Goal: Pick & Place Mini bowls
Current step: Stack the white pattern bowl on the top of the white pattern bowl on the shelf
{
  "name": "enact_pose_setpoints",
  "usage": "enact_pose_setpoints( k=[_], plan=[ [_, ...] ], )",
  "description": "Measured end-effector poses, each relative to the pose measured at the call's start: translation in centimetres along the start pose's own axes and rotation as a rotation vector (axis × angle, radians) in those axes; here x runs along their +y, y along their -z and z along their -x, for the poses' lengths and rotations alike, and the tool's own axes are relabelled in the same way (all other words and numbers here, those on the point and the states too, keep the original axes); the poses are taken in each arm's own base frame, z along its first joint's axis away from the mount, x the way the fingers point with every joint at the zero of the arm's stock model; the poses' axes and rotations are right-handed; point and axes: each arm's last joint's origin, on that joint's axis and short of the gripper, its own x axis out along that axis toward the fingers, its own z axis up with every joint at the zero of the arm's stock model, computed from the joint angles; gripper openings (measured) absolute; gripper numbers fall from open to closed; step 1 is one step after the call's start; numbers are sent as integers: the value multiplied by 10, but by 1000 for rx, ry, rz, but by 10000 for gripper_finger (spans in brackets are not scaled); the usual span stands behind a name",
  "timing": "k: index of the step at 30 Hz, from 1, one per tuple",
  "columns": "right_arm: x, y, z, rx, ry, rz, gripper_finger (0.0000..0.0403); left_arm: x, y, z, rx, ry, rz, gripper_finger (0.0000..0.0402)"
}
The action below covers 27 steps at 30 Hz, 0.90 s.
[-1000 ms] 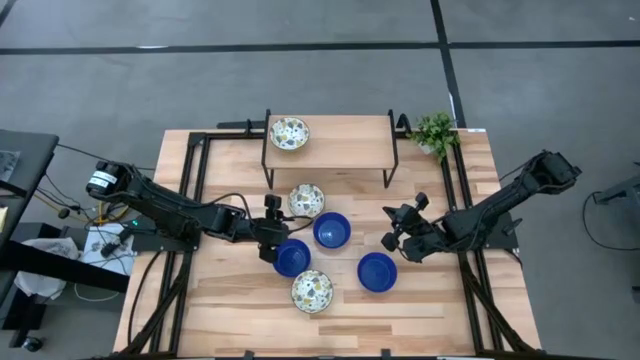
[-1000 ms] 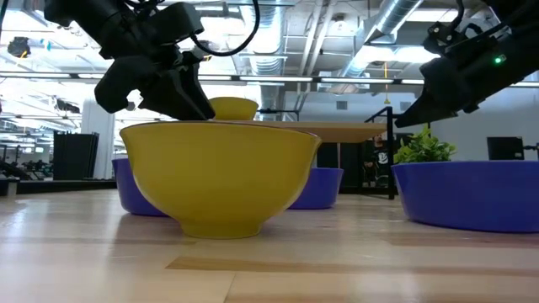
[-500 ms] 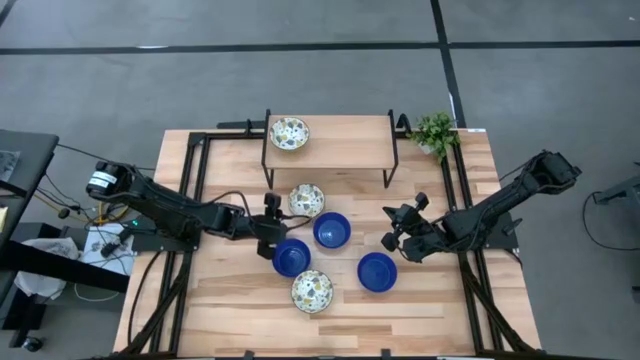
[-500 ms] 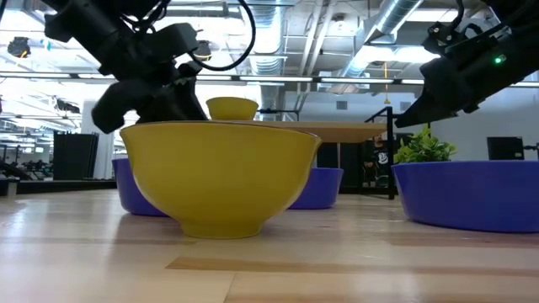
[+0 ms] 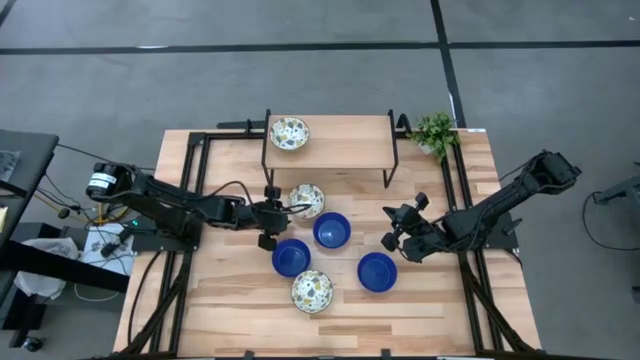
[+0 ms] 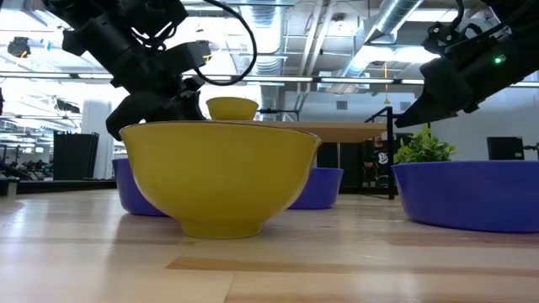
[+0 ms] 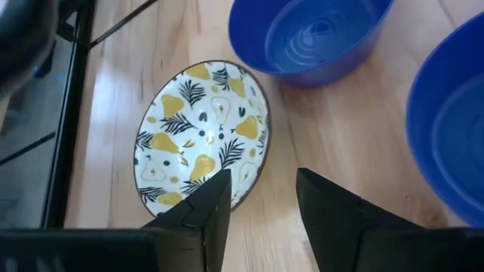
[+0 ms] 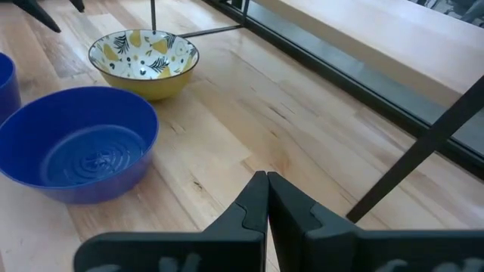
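Six mini bowls show in the high view. A patterned one (image 5: 289, 132) sits on the raised shelf. Two more patterned bowls (image 5: 306, 200) (image 5: 311, 291) and three blue ones (image 5: 291, 257) (image 5: 331, 231) (image 5: 377, 271) rest on the table. My left gripper (image 5: 282, 210) (image 7: 261, 200) is open beside the middle patterned bowl (image 7: 200, 132); its fingers straddle that bowl's rim and no touch shows. My right gripper (image 5: 392, 238) (image 8: 266, 198) is shut and hovers to the right of the blue bowls.
A wooden shelf on black legs (image 5: 330, 140) stands at the far side, with a small potted plant (image 5: 434, 131) at its right. Black frame rails (image 5: 195, 200) run along both table sides. The bowls crowd the middle; bare wood lies along the near edge (image 5: 420, 320).
My left gripper has moved from over the left blue bowl toward the table's far edge and has come down slightly. It now points at the middle patterned bowl. No bowl has moved.
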Motion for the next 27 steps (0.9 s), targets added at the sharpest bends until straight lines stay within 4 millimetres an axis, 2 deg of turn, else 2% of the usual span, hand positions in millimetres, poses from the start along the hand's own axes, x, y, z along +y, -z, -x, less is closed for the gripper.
enact_pose_setpoints(
  k=[19,27],
  plan=[
    [0,0,0,0,0,0,0,4,2,-2,10,-12,-33,150],
    [0,0,0,1,-1,5,0,8,20,-7,98,-83,-43,150]
  ],
)
